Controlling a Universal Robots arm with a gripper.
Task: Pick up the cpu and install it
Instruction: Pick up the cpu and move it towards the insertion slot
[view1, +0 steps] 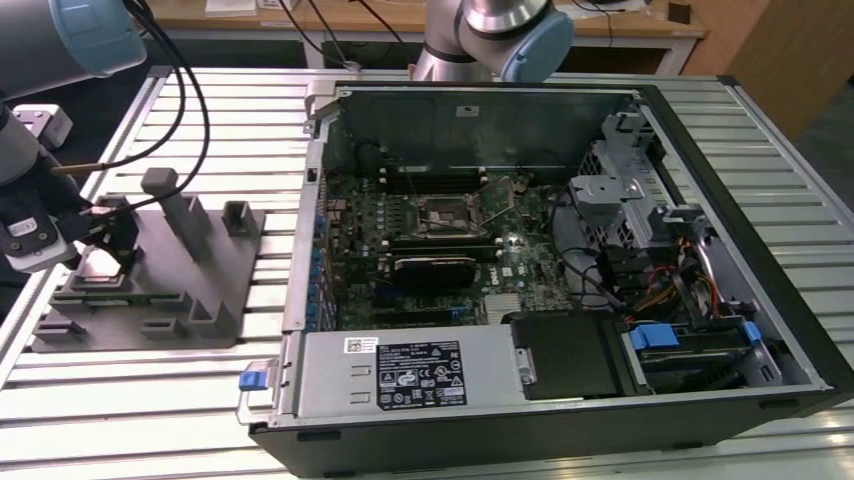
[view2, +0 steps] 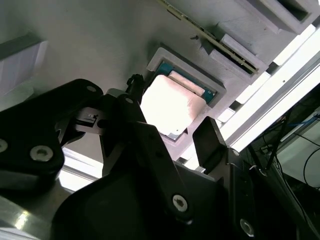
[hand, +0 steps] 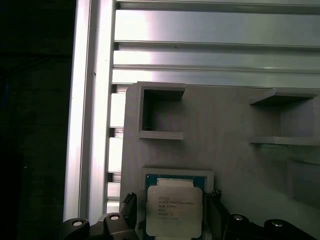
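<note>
The cpu (hand: 174, 211), a small flat square chip with a pale silver metal top and a thin green rim, lies flat in a shallow square recess of the big grey plastic block with upright posts (hand: 225, 130). In the second wrist view the cpu (view2: 172, 105) looks very bright, and the raised frame of the recess goes around it. The black gripper (hand: 172, 212) is low over the chip with its jaws apart. One finger (hand: 129, 207) stands just beside one edge of the chip and the other finger (hand: 216, 210) just beside the opposite edge, so the chip is between them. Whether a finger already touches the chip, I cannot tell. In the exterior view the gripper (view1: 118, 240) hangs over the left side of the grey block (view1: 174, 270), at the exterior view's left. The block rests on the slatted aluminium tabletop (view1: 174, 400). At the exterior view's right of the block, just beside it, lies the large black computer case (view1: 747, 330) with its side open. Inside it are the green motherboard (view1: 534, 260) and the square metal socket (view1: 445, 212) near its middle.
</note>
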